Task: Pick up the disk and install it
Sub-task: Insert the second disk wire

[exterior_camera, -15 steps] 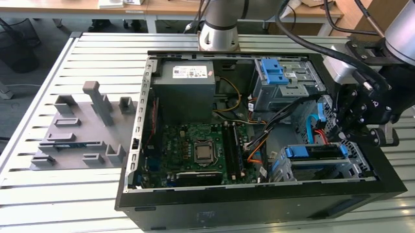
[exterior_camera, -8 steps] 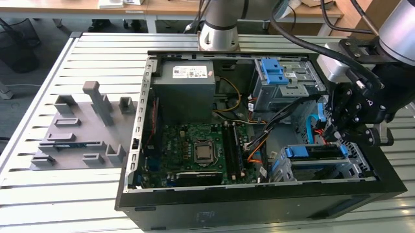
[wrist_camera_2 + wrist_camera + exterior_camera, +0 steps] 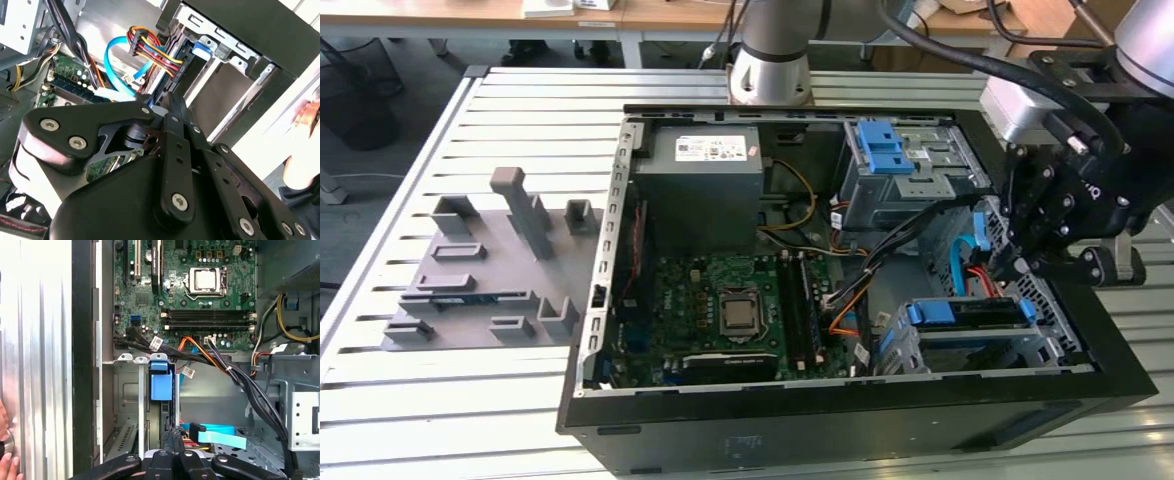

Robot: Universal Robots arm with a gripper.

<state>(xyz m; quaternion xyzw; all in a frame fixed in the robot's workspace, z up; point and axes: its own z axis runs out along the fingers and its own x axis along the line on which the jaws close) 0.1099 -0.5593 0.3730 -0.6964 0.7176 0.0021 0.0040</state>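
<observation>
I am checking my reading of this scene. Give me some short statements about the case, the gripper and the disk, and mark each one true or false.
1. The computer case lies open with its motherboard in sight. True.
2. The gripper hangs over the grey fixture. False: it is at the exterior view's right, over the drive bay inside the case.
3. The disk lies on the table outside the case. False: it sits in a metal bay inside the case, its blue bracket showing.
4. A light blue flat cable runs close to that bay. True.
</observation>
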